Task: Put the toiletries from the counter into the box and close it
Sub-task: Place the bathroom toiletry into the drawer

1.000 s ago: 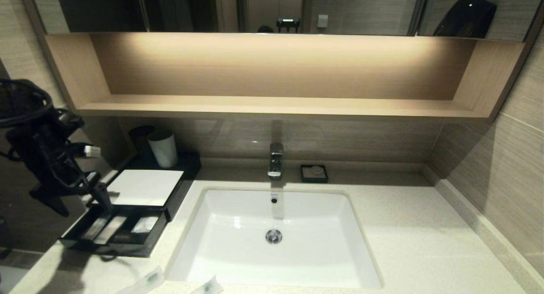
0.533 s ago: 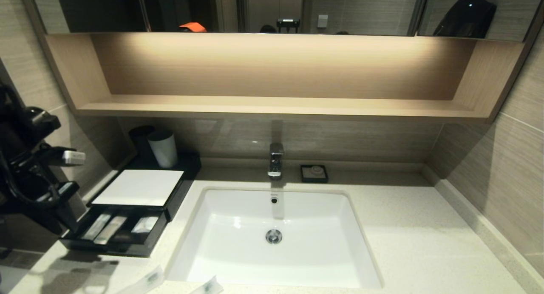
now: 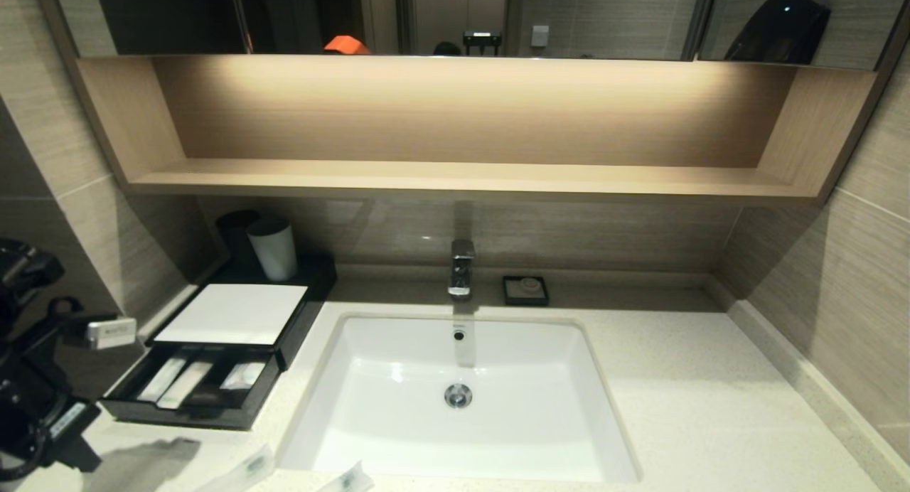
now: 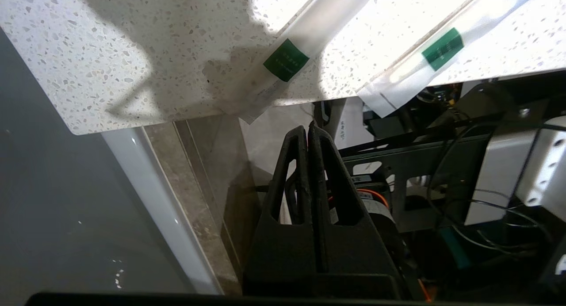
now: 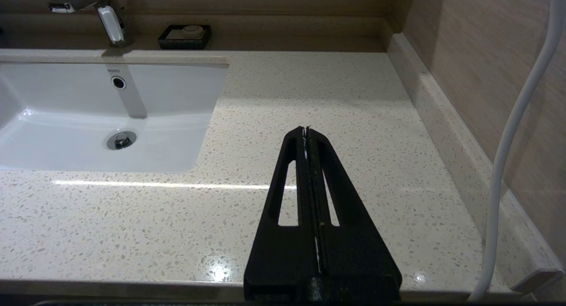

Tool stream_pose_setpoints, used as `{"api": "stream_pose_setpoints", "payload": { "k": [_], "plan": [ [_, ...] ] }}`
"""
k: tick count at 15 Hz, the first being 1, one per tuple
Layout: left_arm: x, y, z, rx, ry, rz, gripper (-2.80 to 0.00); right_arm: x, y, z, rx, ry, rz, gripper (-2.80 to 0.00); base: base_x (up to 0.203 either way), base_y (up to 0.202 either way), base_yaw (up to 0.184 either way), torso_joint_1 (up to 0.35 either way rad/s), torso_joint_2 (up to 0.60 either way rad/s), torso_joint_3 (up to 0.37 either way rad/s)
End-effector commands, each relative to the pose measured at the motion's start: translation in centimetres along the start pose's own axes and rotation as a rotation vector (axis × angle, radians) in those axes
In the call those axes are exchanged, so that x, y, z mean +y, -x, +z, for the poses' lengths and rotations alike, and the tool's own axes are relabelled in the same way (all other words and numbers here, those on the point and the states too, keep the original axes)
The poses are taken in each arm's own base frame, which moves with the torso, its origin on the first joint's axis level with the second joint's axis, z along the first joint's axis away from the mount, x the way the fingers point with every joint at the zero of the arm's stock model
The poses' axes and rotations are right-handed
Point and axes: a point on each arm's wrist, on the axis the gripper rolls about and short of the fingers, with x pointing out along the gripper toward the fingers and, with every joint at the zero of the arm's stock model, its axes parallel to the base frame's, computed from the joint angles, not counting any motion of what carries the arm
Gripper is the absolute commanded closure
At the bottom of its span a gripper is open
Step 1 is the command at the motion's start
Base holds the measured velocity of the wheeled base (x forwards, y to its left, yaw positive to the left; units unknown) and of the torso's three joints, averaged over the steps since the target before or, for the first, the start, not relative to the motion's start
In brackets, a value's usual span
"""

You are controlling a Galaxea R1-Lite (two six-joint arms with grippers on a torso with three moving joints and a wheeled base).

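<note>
Nearest, two toiletries packets (image 3: 245,469) (image 3: 348,478) lie on the counter (image 3: 682,399) at its front edge, ends overhanging. The left gripper (image 4: 308,128) hangs off the counter's front-left corner, fingers pressed together, holding nothing. The right gripper (image 5: 306,131) hovers over the bare counter right of the basin (image 3: 455,399), likewise closed and empty. Farther back-left, the box (image 3: 234,314) has its drawer (image 3: 188,396) pulled out, three packets (image 3: 185,384) inside.

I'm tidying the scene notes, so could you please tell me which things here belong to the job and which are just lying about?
Job: two wrapped toiletry packets on the counter edge; black box, drawer open.

Bystanders: faucet, soap dish, white cup.
</note>
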Motion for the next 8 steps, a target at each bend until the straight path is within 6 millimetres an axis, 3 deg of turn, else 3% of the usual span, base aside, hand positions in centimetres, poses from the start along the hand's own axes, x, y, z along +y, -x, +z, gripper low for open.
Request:
{"api": "stream_pose_setpoints", "payload": {
  "k": [1, 5, 8],
  "plan": [
    [-0.7, -0.5, -1.5, 0.004, -0.042, 0.015, 0.0, 0.0, 0.0, 0.0, 0.0, 0.0, 0.0, 0.0, 0.0, 0.0, 0.0, 0.0, 0.0, 0.0],
    [-0.4, -2.6, -2.5, 0.007, -0.186, 0.053, 0.0, 0.0, 0.0, 0.0, 0.0, 0.0, 0.0, 0.0, 0.0, 0.0, 0.0, 0.0, 0.0, 0.0],
    [1.5, -3.6, -3.4, -0.021, -0.305, 0.096, 0.0, 0.0, 0.0, 0.0, 0.0, 0.0, 0.001, 0.0, 0.0, 0.0, 0.0, 0.0, 0.0, 0.0]
  ]
}}
